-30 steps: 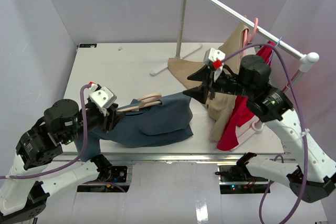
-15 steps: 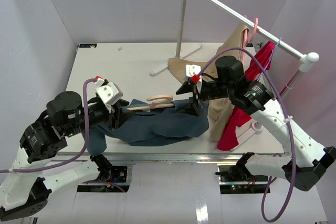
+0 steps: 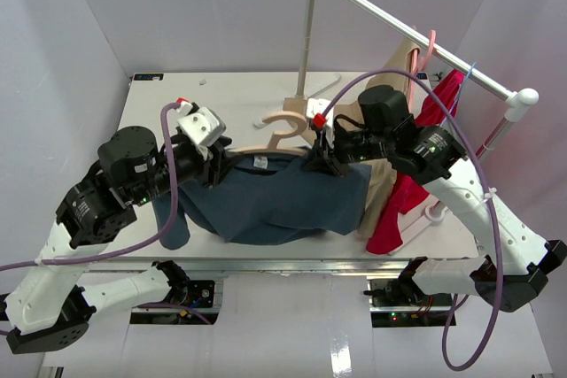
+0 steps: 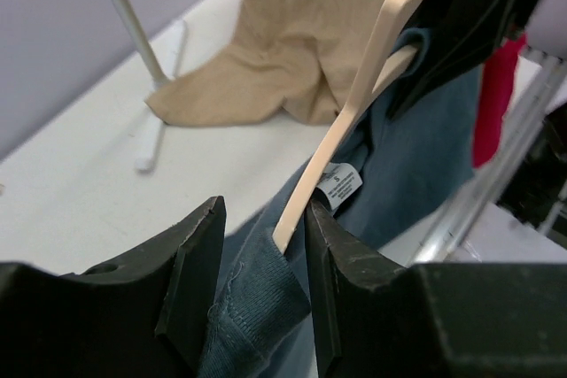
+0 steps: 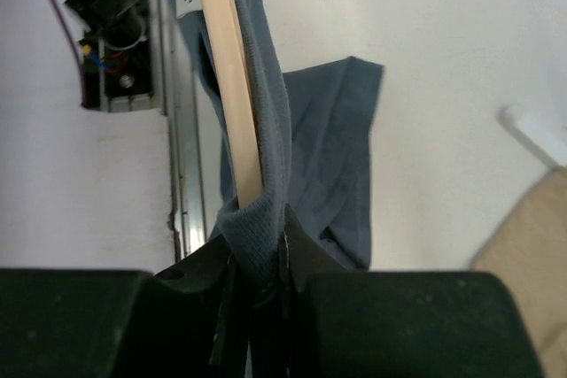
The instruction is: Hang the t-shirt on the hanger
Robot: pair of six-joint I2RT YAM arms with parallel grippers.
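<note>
T-shirt [image 3: 283, 196] hangs stretched between both grippers just in front of the rack [image 3: 399, 19] post, its lower part draped on the tabletop [image 3: 221, 104]. The hanger [image 4: 356, 99] runs inside the collar, hook toward the rack. The left gripper [image 4: 264, 223] is clamped on one hanger end with fabric bunched beside it. The right gripper [image 5: 260, 250], nearer the rack's tan garment [image 3: 381, 188], is pinched together on the t-shirt edge wrapped over the other hanger end.

I see the t-shirt [image 3: 283, 205] is soft, matt blue cloth, ribbed at the edge pinched in the right gripper [image 5: 257, 258]. The hanger [image 4: 354, 104] in the left gripper [image 4: 264, 219] looks like smooth pale wood. Both grippers look like dull black plastic.
</note>
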